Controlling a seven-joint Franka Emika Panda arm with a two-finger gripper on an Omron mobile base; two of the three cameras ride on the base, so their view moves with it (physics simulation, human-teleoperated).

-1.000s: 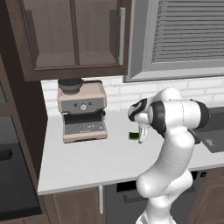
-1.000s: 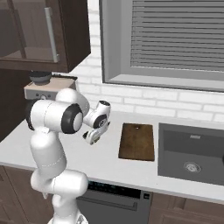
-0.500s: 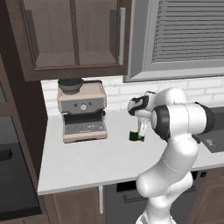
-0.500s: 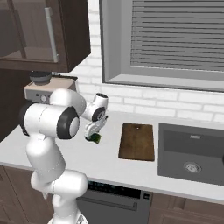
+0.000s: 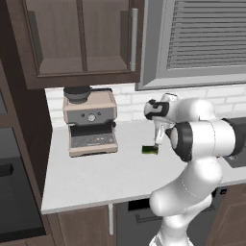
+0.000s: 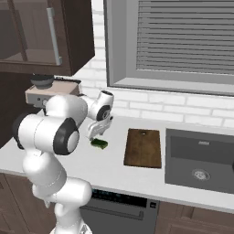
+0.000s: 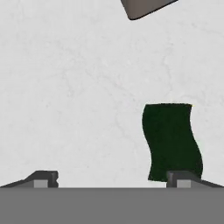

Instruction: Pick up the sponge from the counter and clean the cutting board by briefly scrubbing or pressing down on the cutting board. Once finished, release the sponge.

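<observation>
The sponge (image 5: 150,150) lay flat on the counter (image 5: 96,178), dark green side up, roughly midway between the back wall and the front edge. Bare worktop ran all round it. The coffee machine (image 5: 90,122) stood well apart toward the left end, against the wall, and the cutting board (image 6: 143,147) lay well apart on the other side, its far long edge just beside the sink basin (image 6: 200,160). Between sponge and board the counter was open.

The arm reached forward over the counter from a raised elbow, the hand pointing almost straight down. The gripper (image 5: 156,143) hung just above the sponge, near its right end in the left base view. In the hand view the fingers (image 7: 181,179) stood wide apart, and the sponge (image 7: 172,141) sat off to one side, its lower edge meeting one fingertip rather than lying between the two. Whether that tip touched the sponge was hard to judge, since only the very ends showed. Nothing was held. A corner of the coffee machine (image 7: 146,7) cut into the top of that view.
</observation>
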